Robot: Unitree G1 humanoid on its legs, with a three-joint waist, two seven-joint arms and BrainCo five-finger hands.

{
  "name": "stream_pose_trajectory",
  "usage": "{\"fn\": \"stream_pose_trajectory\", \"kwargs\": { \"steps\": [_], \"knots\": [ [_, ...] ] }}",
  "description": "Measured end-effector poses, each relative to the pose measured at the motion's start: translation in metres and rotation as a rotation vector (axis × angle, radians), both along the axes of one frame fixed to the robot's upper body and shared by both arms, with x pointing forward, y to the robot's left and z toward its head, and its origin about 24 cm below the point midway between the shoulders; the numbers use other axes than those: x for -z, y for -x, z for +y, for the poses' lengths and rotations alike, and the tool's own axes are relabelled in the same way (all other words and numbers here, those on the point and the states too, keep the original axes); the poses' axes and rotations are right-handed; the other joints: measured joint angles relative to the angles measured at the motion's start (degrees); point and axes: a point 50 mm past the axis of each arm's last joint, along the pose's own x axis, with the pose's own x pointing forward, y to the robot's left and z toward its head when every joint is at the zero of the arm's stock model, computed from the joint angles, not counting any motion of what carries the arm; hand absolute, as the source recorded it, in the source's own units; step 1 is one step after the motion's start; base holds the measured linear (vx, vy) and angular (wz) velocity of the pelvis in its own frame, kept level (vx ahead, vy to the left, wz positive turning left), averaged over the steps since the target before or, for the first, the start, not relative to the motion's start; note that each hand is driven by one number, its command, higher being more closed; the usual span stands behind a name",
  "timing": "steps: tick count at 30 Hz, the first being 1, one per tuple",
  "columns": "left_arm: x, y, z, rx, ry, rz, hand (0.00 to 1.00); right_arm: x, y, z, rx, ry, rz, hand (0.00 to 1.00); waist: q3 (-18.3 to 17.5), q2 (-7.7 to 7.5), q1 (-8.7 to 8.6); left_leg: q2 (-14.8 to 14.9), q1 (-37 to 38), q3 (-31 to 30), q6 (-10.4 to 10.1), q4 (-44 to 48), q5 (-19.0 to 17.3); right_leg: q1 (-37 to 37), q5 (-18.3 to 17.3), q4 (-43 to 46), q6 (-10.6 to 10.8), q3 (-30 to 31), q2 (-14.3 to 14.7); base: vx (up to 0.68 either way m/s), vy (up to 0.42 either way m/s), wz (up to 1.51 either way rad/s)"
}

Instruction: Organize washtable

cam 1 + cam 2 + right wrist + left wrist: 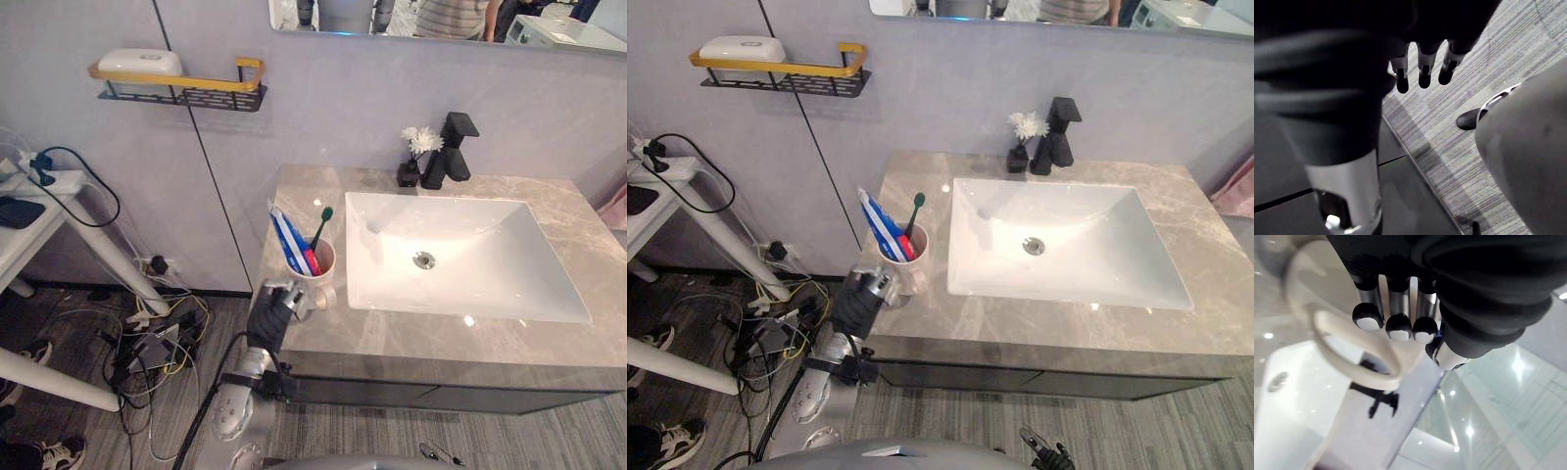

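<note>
While left hand (282,302) is closed beside its handle, cup (312,262) upright | toothbrush (322,226) leans up-right | right hand (1422,68) slack

**Left robot hand clamped, right one hanging loose**

And there was the left arm (245,377), reaching up from low on the left, dark ribbed wrist tilted upward, with the left robot hand (289,297) at its top. Its fingers (1399,328) were curled right in, dark tips in a row, empty beside the handle of the cup (312,275), thumb tucked alongside. The right robot hand (1423,68) hung at the side, fingers relaxed and pointing down, holding nothing.
</note>
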Motion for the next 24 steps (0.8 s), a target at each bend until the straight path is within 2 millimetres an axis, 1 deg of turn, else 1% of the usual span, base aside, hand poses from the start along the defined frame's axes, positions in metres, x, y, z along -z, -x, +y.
{"fn": "stream_pose_trajectory", "kwargs": {
  "steps": [3,6,10,14,15,21,24],
  "knots": [
    [0.01,0.001,-0.002,0.039,-0.034,0.043,1.0,0.0,-0.003,0.0,-0.006,0.0,-0.005,0.0,0.02,0.04,-0.77,-0.08,0.58,0.0,-0.07,-0.84,0.41,-0.11,0.07,-0.29,-0.04,-0.02,0.01,0.01,-0.004,0.0],
    [0.015,0.003,-0.005,0.067,-0.045,0.066,1.0,0.0,-0.004,0.0,-0.004,0.007,-0.003,0.0,0.1,0.17,-1.11,-0.12,0.59,-0.01,-0.06,-1.18,0.57,-0.13,0.23,-0.62,-0.01,-0.13,0.01,0.01,-0.004,0.0],
    [0.018,0.004,-0.004,0.084,-0.07,0.077,1.0,-0.001,-0.006,-0.001,-0.011,0.009,-0.006,0.0,0.22,0.36,-1.73,-0.19,0.66,-0.04,-0.01,-1.51,0.64,-0.19,0.23,-0.66,-0.02,-0.45,-0.07,0.0,0.0,0.0],
    [0.023,0.006,-0.005,0.1,-0.078,0.095,1.0,0.0,-0.007,-0.001,-0.015,0.006,0.005,0.0,0.25,0.34,-1.89,-0.25,0.82,0.03,0.08,-1.82,0.78,-0.2,0.25,-0.69,0.0,-0.45,-0.16,0.0,0.0,0.0],
    [0.026,0.007,-0.007,0.111,-0.083,0.11,1.0,0.0,-0.007,-0.001,-0.015,0.007,0.005,0.0,0.26,0.35,-1.95,-0.26,0.95,0.05,0.09,-2.14,0.96,-0.22,0.25,-0.7,0.0,-0.45,-0.18,0.0,0.0,0.0],
    [0.026,0.006,-0.008,0.137,-0.096,0.099,1.0,0.0,-0.011,-0.001,-0.019,0.009,0.0,0.0,1.08,0.46,-2.35,-0.24,1.77,0.42,0.15,-3.21,1.35,-0.14,0.34,-0.92,0.08,0.02,-0.2,-0.01,0.004,-0.04],
    [0.024,0.001,-0.008,0.142,-0.103,0.084,1.0,0.0,-0.013,-0.001,-0.022,0.011,-0.004,0.0,1.32,0.58,-2.92,-0.24,1.67,0.48,0.18,-3.4,1.43,-0.4,0.38,-0.93,0.08,0.15,-0.2,0.0,0.0,0.0]
  ]
}}
